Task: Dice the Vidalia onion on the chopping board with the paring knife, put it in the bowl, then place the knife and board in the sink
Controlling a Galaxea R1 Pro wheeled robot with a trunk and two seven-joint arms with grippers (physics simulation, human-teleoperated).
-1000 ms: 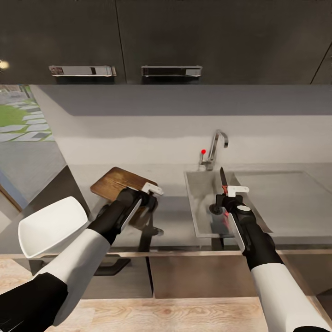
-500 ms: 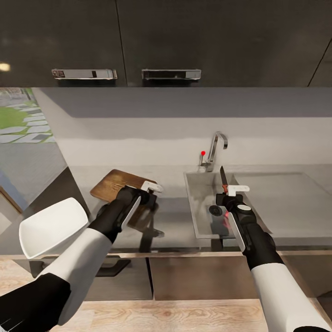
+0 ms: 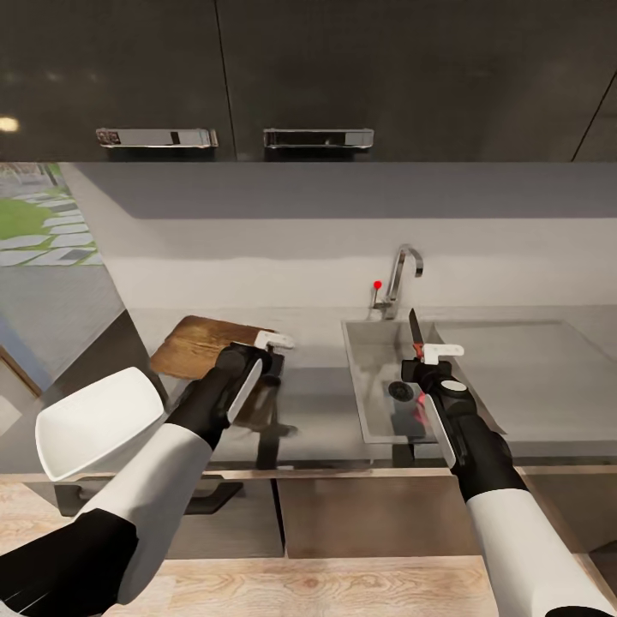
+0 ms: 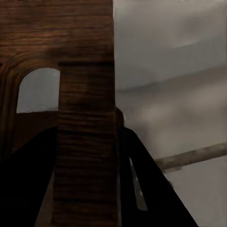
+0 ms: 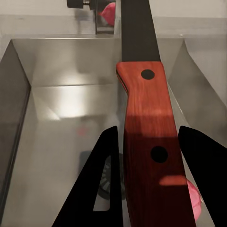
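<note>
Head view first, nearest things: the white bowl (image 3: pixel 96 422) sits tilted at the left end of the table (image 3: pixel 317 411), close to its light-wood front edge; just beyond it the left gripper (image 3: pixel 267 351) has its fingers clamped on the chopping board (image 3: pixel 199 344), held up off the table, wood grain facing up; the left wrist view has the board's (image 4: pixel 85 142) handle bar running between the dark fingers, arch of the slot beside it; across on the right, the right gripper (image 3: pixel 428 358) is closed on the paring knife (image 3: pixel 415 334), blade pointing up and away over the sink (image 3: pixel 377 343); right wrist view puts the reddish handle (image 5: pixel 149 142) between the fingers, above the basin; chrome tap (image 3: pixel 403 274) and red knob stand behind.
</note>
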